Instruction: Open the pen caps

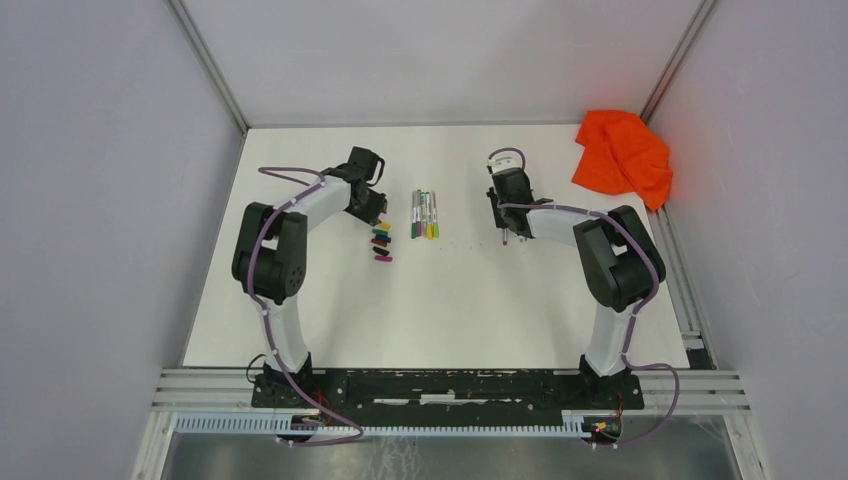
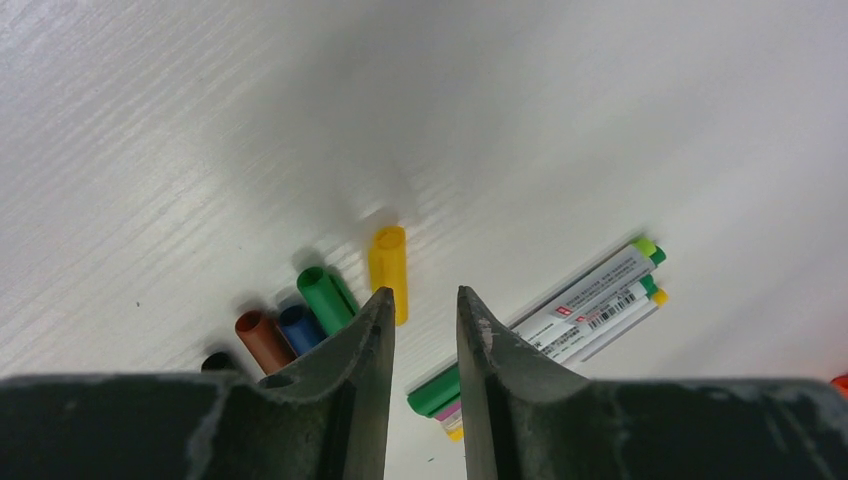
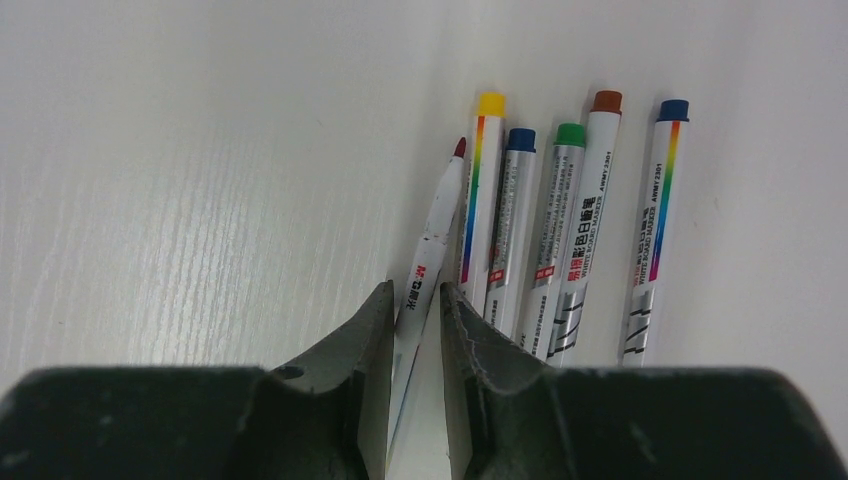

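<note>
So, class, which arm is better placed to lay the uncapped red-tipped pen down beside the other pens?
Right. The right claw is open around the red-tipped pen, and the other pens lie just ahead of it. The left claw is open and empty near the loose caps.

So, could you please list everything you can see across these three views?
Loose stubby plastic pen caps: at least five; yellow, green, blue, brown-red, black; clustered on the table by the left end effector.
Slim grey-white marker pens: five; ends yellow, blue, green, brown, blue; lying side by side mid-table.
Uncapped grey-white pen with red tip: one; between the right end effector's fingers.
Crumpled orange cloth: one; far right corner.
White table: one; under everything.
Left end effector: one; dark; open and empty, by the caps.
Right end effector: one; dark; part open around the uncapped pen.
</note>
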Controlling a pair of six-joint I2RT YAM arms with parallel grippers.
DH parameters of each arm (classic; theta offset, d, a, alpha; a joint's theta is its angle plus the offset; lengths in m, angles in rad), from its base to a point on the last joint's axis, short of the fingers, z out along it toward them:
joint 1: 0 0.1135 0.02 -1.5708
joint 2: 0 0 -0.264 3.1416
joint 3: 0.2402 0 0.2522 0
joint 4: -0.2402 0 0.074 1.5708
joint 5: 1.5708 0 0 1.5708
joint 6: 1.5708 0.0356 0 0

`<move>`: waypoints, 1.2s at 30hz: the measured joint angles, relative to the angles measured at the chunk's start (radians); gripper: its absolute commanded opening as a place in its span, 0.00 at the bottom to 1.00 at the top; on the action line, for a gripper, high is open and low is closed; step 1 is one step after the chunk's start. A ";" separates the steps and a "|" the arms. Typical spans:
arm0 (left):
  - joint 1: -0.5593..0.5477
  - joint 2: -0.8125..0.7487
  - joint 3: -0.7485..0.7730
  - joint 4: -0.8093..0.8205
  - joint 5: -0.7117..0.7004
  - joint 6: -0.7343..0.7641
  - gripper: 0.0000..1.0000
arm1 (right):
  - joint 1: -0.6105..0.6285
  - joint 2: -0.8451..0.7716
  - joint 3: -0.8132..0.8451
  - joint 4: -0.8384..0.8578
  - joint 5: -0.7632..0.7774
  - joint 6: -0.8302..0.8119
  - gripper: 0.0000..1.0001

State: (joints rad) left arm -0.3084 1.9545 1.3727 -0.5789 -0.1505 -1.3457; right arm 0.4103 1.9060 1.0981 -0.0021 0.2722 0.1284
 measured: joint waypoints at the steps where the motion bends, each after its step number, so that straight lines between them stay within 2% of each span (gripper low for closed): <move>1: 0.000 -0.002 0.003 0.000 -0.002 0.000 0.35 | 0.000 0.000 0.000 0.000 -0.002 -0.003 0.28; 9: 0.002 -0.021 0.008 0.001 -0.005 0.000 0.34 | 0.016 -0.020 0.008 -0.022 -0.022 -0.025 0.29; 20: 0.005 -0.090 0.008 0.031 -0.017 0.019 0.32 | 0.092 -0.011 0.164 -0.073 -0.042 -0.025 0.30; 36: -0.023 -0.146 -0.036 0.113 -0.044 0.187 0.30 | 0.177 0.264 0.542 -0.196 -0.140 0.035 0.32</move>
State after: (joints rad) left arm -0.3317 1.8088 1.3369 -0.4656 -0.1947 -1.1584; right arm 0.5873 2.1696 1.6402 -0.1978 0.1326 0.1638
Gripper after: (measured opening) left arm 0.305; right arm 0.314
